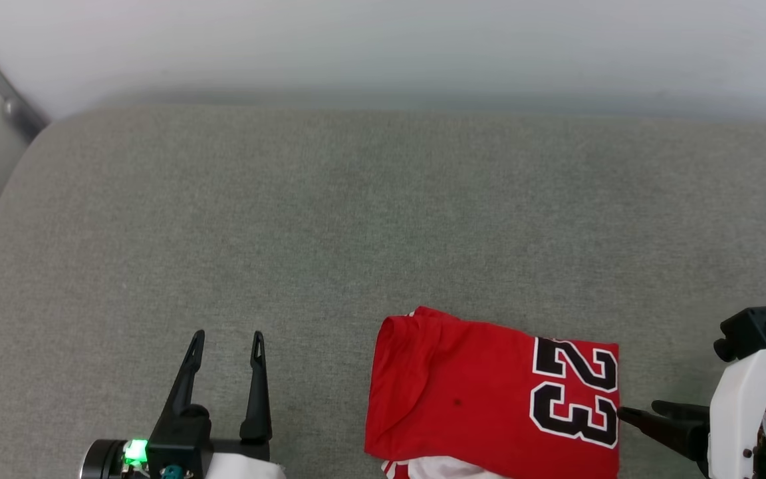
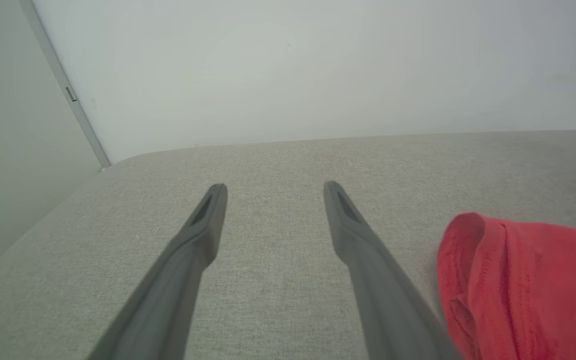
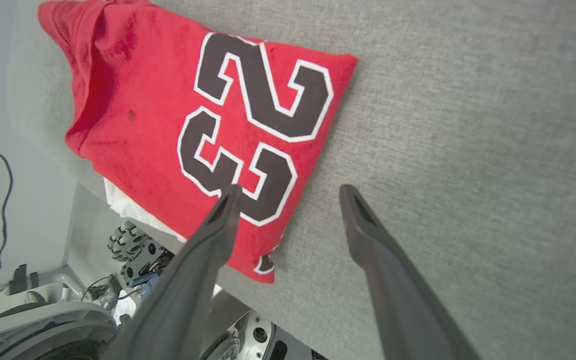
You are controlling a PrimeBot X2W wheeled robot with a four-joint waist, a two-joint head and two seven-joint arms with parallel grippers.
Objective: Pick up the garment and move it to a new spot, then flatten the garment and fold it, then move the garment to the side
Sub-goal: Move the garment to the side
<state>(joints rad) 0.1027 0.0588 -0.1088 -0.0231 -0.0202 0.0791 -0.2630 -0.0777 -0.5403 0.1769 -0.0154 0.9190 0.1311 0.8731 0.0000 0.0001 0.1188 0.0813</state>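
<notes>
Right hand [image 1: 637, 408] sideways, fingers apart, tips toward the folded garment [image 1: 476, 392].

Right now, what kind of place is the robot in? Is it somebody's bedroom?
Probably a robot test room, not a home. The folded red jersey lies on a plain grey padded surface against a bare white wall, and a loose black cable shows past its edge.
</notes>
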